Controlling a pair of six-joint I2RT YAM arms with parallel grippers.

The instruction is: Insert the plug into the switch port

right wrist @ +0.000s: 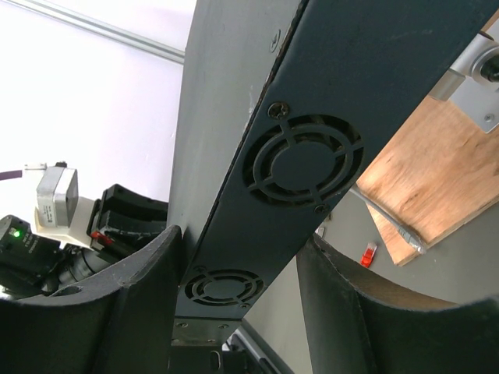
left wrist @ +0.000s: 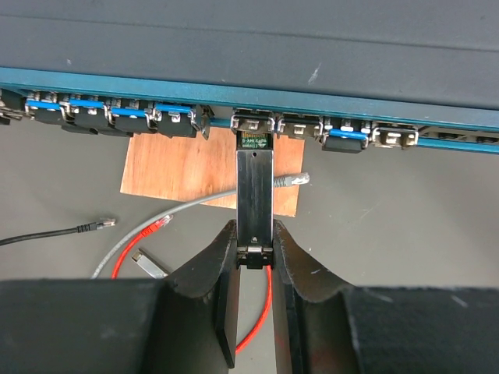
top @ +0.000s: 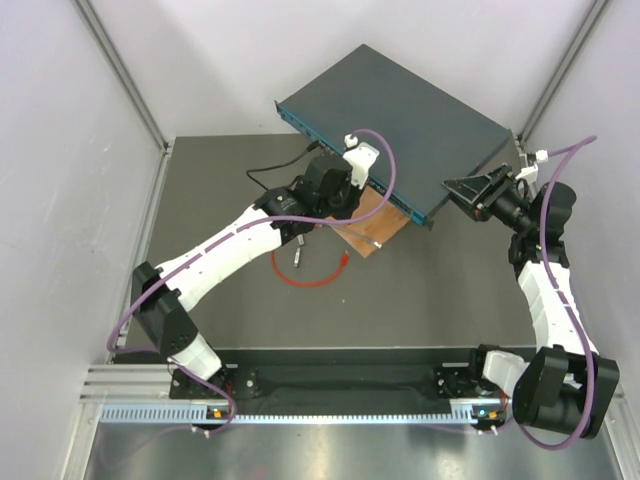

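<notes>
**Red plug loose on the table, left gripper clamped on a black module**

In the left wrist view, the left gripper (left wrist: 255,234) has its two fingers pressed against the near end of a long black module (left wrist: 255,195). A stretch of the thin red cable (top: 303,285) runs across the table (left wrist: 405,218) under the gap between those fingers.

The plug (left wrist: 160,225) is not in the jaws. It lies flat on the table to the left of the left finger, about level with the fingertips and well apart from them. Its tip points up and to the right. A small silver stick (left wrist: 148,263) lies just nearer than the plug. The grey cable (left wrist: 195,204) passes close along the plug's far side. Farther left lies the black cable's connector (left wrist: 100,225).

Beyond the fingertips the black module reaches straight ahead, over a wooden board (left wrist: 179,171). The grey cable's connector (left wrist: 292,179) lies just to the right of the module. The module's far end meets one opening in the row of switch ports (left wrist: 296,127) on the front face of the switch (left wrist: 234,39). I cannot tell how deep it sits.

In the right wrist view, the right gripper (right wrist: 242,238) straddles the switch's narrow side face, which has round fan grilles (right wrist: 300,160). Both of its fingers lie against the box.
</notes>
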